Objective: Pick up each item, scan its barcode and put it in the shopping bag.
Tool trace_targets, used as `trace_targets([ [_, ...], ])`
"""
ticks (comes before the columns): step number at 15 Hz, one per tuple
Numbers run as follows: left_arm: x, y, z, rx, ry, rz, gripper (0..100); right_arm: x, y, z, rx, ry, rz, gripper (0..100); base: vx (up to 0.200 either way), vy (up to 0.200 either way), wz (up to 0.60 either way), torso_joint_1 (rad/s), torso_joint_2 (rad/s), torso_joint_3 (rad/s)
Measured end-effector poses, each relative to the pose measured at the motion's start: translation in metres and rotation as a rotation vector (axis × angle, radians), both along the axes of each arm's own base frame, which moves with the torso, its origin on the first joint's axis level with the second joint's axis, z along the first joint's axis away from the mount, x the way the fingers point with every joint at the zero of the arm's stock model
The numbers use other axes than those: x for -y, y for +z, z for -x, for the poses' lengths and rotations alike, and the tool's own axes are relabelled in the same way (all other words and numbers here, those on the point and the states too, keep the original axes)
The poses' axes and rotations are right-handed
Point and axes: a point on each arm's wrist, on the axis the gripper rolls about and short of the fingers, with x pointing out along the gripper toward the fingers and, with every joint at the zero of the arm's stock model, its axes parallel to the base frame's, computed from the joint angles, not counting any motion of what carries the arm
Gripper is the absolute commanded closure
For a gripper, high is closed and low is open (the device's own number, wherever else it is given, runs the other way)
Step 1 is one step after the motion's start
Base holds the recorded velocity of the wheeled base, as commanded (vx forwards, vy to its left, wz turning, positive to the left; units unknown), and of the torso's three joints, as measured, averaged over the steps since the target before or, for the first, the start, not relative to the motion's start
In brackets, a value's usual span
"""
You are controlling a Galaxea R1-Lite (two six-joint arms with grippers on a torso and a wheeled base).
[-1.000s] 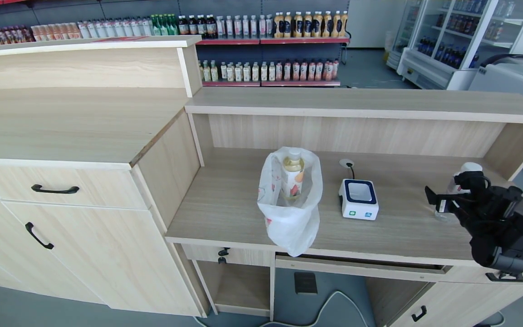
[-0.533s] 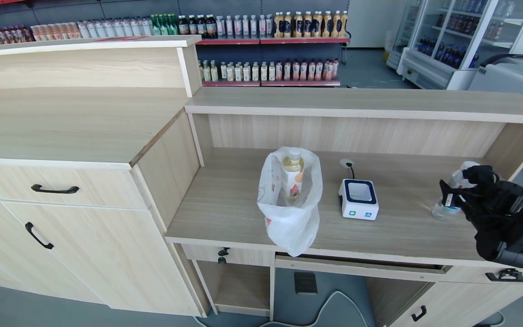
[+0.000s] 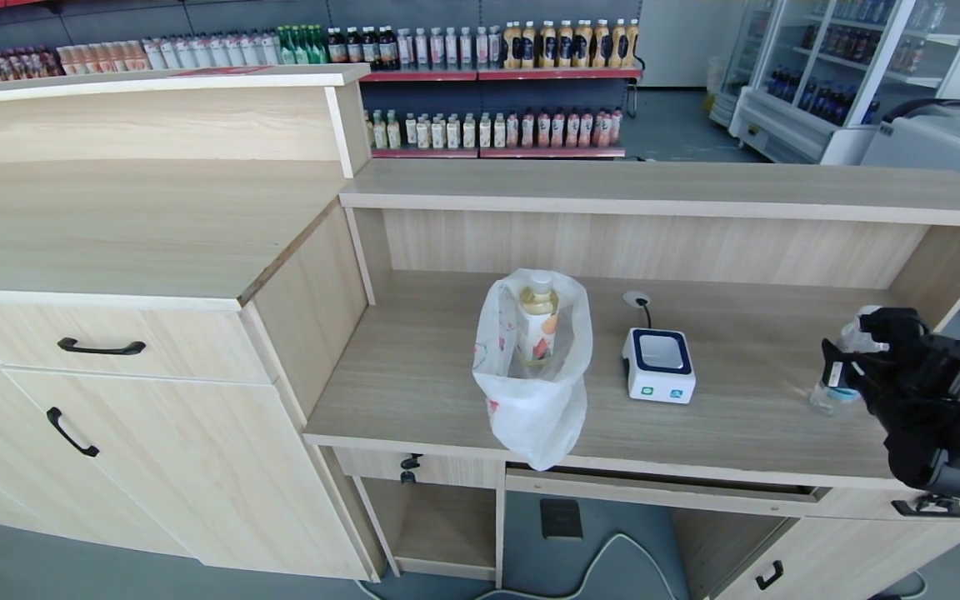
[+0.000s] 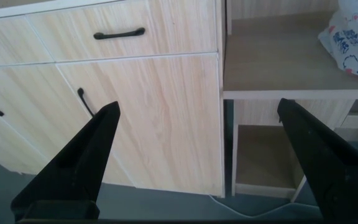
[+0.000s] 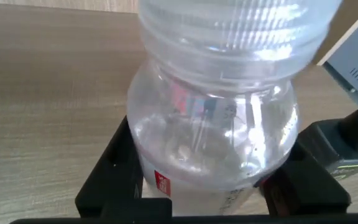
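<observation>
A clear water bottle (image 3: 832, 395) leans at the right end of the lower counter, with my right gripper (image 3: 845, 367) shut around its body. In the right wrist view the bottle (image 5: 213, 124) sits between the black fingers (image 5: 114, 177). The white shopping bag (image 3: 534, 392) stands at the counter's front middle with a yellow drink bottle (image 3: 537, 321) upright inside it. A white and blue barcode scanner (image 3: 657, 365) lies between the bag and my right gripper. My left gripper (image 4: 197, 168) hangs open and empty, low in front of the cabinet doors.
The lower counter (image 3: 413, 375) is walled by a raised shelf behind and a tall cabinet (image 3: 138, 225) on the left. The scanner's cable runs into a grommet (image 3: 636, 298) behind it. Bare counter lies between scanner and bottle.
My right gripper closed on the water bottle; the bottle stayed in about the same place.
</observation>
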Motion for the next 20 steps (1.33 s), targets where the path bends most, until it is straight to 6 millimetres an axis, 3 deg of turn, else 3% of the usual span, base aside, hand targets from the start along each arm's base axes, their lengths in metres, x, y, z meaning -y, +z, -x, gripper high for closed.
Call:
trace_targets([
  [4,0.0,0.0,0.0,0.0,0.0,0.0,0,-0.013,0.03,0.011,-0.068,-0.028,-0.19,100,0.0,0.0,0.0,0.0,0.0,0.0],
  [5,0.0,0.0,0.0,0.0,0.0,-0.001,0,-0.022,0.047,0.017,-0.106,-0.022,-0.261,100,0.0,0.0,0.0,0.0,0.0,0.0],
  [7,0.0,0.0,0.0,0.0,0.0,0.0,0,-0.046,0.096,0.037,-0.178,0.016,-0.409,100,0.0,0.0,0.0,0.0,0.0,0.0],
  [9,0.0,0.0,0.0,0.0,0.0,0.0,0,-0.086,0.153,0.072,-0.298,0.083,-0.592,100,0.0,0.0,0.0,0.0,0.0,0.0],
  [11,0.0,0.0,0.0,0.0,0.0,0.0,0,-0.135,0.225,0.109,-0.3,0.219,-0.74,100,0.0,0.0,0.0,0.0,0.0,0.0],
  [13,0.0,0.0,0.0,0.0,0.0,0.0,0,-0.184,0.282,0.16,-0.312,0.457,-0.846,100,0.0,0.0,0.0,0.0,0.0,0.0],
  [14,0.0,0.0,0.0,0.0,0.0,0.0,0,-0.198,0.303,0.186,-0.306,0.581,-0.871,100,0.0,0.0,0.0,0.0,0.0,0.0],
  [17,0.0,0.0,0.0,0.0,0.0,0.0,0,-0.22,0.335,0.246,-0.297,0.861,-0.878,100,0.0,0.0,0.0,0.0,0.0,0.0],
  [20,0.0,0.0,0.0,0.0,0.0,0.0,0,-0.227,0.343,0.278,-0.31,1.014,-0.869,100,0.0,0.0,0.0,0.0,0.0,0.0],
])
